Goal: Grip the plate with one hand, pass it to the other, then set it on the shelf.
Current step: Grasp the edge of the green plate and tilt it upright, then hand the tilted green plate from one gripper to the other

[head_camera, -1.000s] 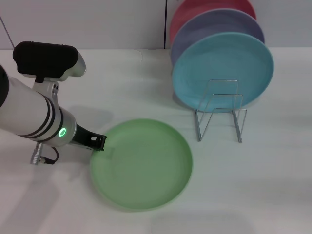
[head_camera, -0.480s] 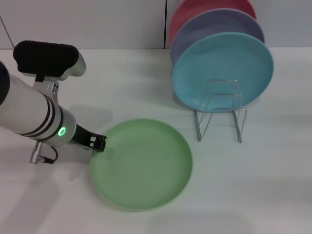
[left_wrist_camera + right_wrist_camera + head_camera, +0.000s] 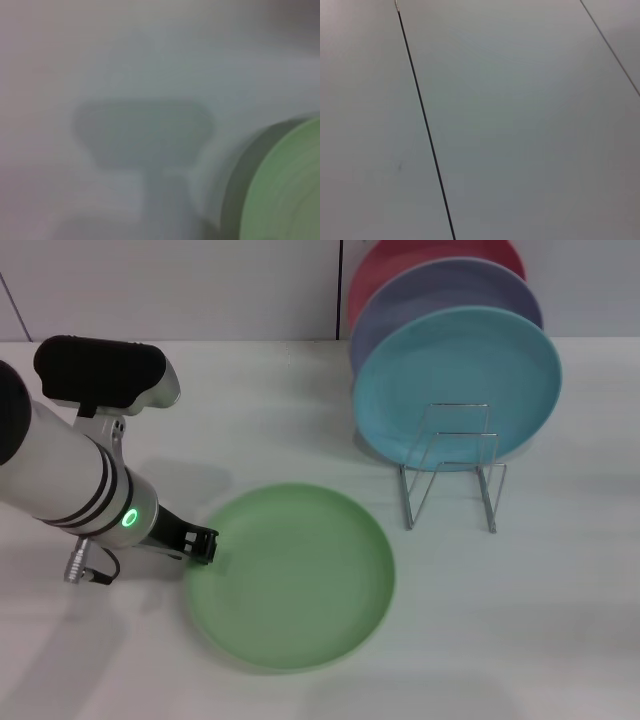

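The light green plate (image 3: 290,575) lies flat on the white table in front of me in the head view. My left gripper (image 3: 203,545), black on a white-and-silver arm with a green light, sits at the plate's left rim, low over the table. A blurred edge of the plate (image 3: 290,190) also shows in the left wrist view. The silver wire shelf (image 3: 450,475) stands to the plate's back right, and its front loops hold nothing. My right gripper is out of view; the right wrist view shows only pale flat panels.
A turquoise plate (image 3: 456,385) stands upright in the rack, with a lavender plate (image 3: 420,295) and a red plate (image 3: 385,265) behind it. A wall runs along the table's far edge. White tabletop surrounds the green plate.
My left arm has shifted a little toward the table's near side, and its gripper has dropped slightly along the plate's left rim. The plate has not moved.
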